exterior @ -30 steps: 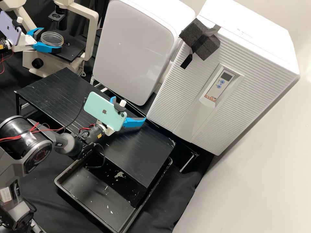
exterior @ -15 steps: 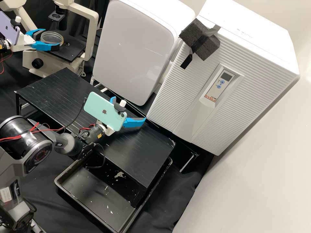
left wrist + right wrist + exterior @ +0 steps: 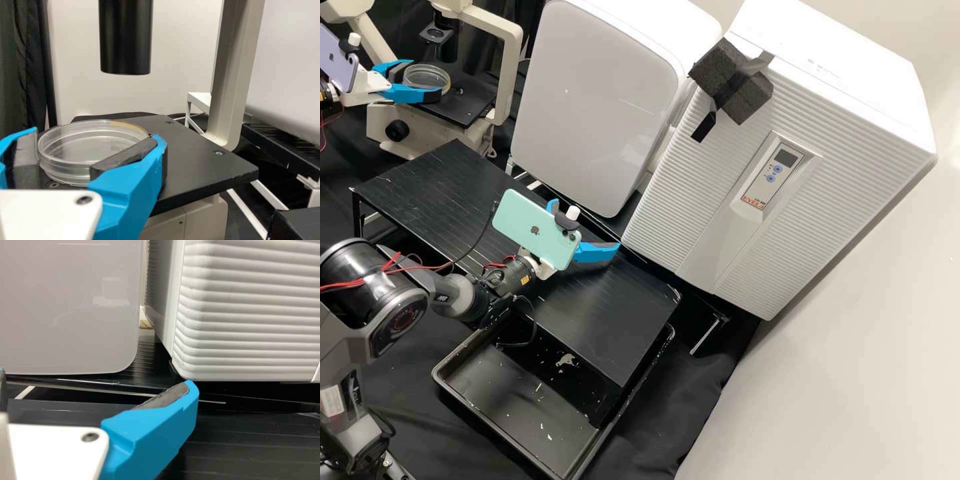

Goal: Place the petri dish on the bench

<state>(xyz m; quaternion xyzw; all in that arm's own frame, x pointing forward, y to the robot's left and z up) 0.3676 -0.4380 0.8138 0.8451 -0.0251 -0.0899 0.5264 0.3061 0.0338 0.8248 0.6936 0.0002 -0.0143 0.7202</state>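
Left gripper point(image 3: 97, 135) is sitting at the microscope stage point(image 3: 200, 165), its two fingers apparently clamping the petri dish point(image 3: 87, 150) from opposite sides. Dish is lying level over the stage's left-hand corner, as seen in the high view; being round, it is offering no long axis to align, only its rim. Whether its base is bearing on the stage, cannot tell. Left arm is clearly the nearer: the dish is lying directly between its fingertips. Right gripper point(image 3: 587, 223) is standing well apart, over the far edge of the black slatted bench point(image 3: 420, 190), fingers spread, holding nothing. In the high view the bench is lying below the stage, its nearest corner just past the stage's lower edge. Judgement: the carry is needing a small lift first, then a level traverse across that edge.
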